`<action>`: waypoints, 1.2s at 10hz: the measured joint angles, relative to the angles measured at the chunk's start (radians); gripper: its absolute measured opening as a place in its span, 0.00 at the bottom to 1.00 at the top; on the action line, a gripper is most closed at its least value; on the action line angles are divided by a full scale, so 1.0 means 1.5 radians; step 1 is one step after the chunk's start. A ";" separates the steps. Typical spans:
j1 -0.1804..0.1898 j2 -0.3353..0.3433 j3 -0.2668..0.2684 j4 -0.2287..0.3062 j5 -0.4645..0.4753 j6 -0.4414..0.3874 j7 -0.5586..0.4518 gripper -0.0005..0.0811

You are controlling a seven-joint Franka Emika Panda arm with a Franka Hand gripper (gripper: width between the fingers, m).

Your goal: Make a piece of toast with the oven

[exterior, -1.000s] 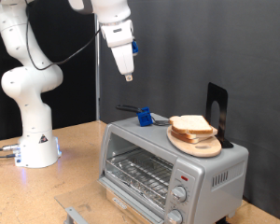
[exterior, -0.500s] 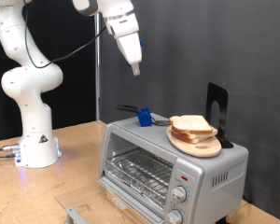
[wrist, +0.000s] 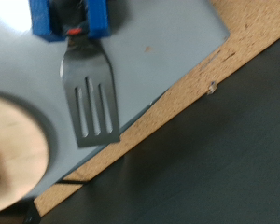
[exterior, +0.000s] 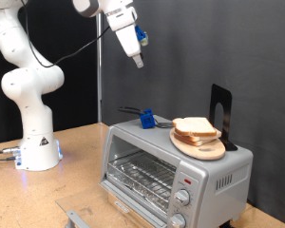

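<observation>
My two-finger pincer (exterior: 137,61) hangs high in the air near the exterior view's top, well above the boxy silver metal toaster oven (exterior: 171,169) and well apart from everything on it. Nothing shows between its fingers in either view; whether the fingers are parted or closed I cannot tell, as they appear only as one narrow tip from outside and do not show in the wrist view. The flat, pale square slices of bread with tan-brown crust (exterior: 195,128) lie stacked on the round wooden board (exterior: 201,147), which rests on the oven's top towards the exterior view's right. No slice appears to be on the wire rack (exterior: 141,177) seen through the open front. The door is open, folded down. Just left of the board on the oven top is a black slotted spatula (wrist: 89,101) with its handle seated in a blue holder (exterior: 145,118); the wrist view looks down on it, blade lying flat on the grey oven top, with the board's pale rim (wrist: 19,149) at the frame edge. A black upright stand (exterior: 221,112) sits behind the board. Judgement: the task is at its very beginning. Bread untouched, spatula untouched, door already open, knobs (exterior: 181,198) presumably unset; loading and toasting are all left.
</observation>
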 joint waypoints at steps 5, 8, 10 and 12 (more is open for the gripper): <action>-0.027 0.009 0.016 -0.042 -0.032 0.093 0.030 0.99; -0.036 0.039 0.011 -0.070 -0.034 0.139 0.016 0.99; -0.030 0.065 0.005 -0.074 -0.028 0.147 -0.028 0.99; -0.023 0.087 0.004 -0.081 -0.023 0.170 -0.053 0.99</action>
